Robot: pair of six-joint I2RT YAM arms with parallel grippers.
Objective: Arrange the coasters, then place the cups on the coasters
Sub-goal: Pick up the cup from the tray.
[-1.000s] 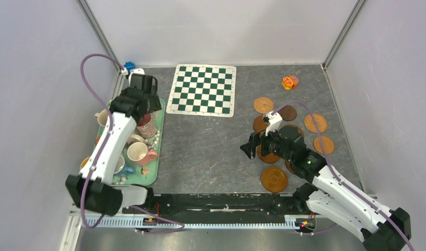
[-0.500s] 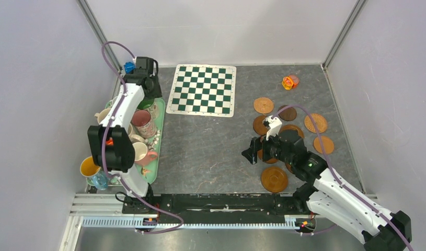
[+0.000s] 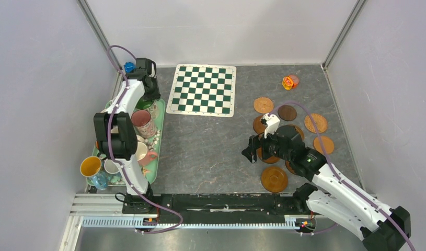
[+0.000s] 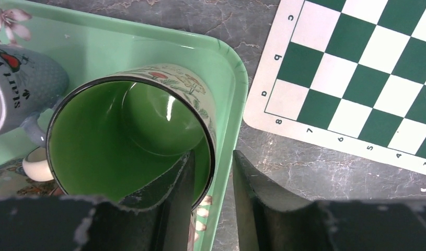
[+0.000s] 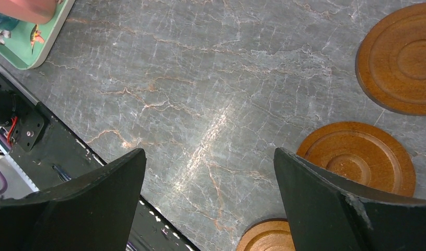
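In the left wrist view a green-lined cup (image 4: 127,125) with a flowered outside stands in the far corner of the mint tray (image 4: 148,47). My left gripper (image 4: 213,154) straddles its near wall, one finger inside the cup and the other outside past the tray rim, with a thin gap still showing on both sides. From above, the left gripper (image 3: 146,99) is at the tray's far end. Several brown coasters (image 3: 274,179) lie scattered on the right. My right gripper (image 3: 251,151) hovers open over bare table beside coasters (image 5: 357,157), holding nothing.
More cups (image 3: 144,122) crowd the tray (image 3: 159,137), and a yellow cup (image 3: 90,167) sits at its near-left end. A grey-blue mug (image 4: 17,89) stands left of the green-lined cup. The chequered mat (image 3: 203,90) lies at the back centre, an orange toy (image 3: 289,82) at the back right.
The left arm came down at the tray's far end and its jaws narrowed around the green-lined cup's wall. The right arm barely shifted.
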